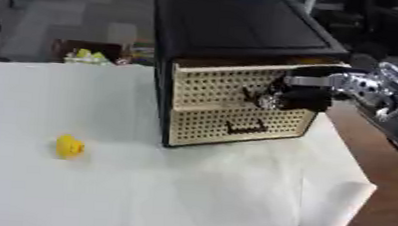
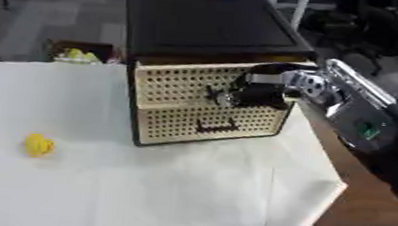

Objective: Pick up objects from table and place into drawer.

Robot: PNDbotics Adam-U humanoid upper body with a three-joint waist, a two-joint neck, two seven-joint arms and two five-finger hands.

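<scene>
Broad white-covered counter [image 1: 188,194], smooth and faintly creased. Boxy black cabinet [image 1: 234,32] at far centre, perforated tan fronts. Upper drawer [image 1: 218,86] under the right hand [image 1: 296,94] — fingers curled at the small dark handle, apparently gripping it. Best drawn straight out toward the near edge, level, unhurried. Small rounded yellow object [image 1: 70,146] — near left, well apart.
</scene>
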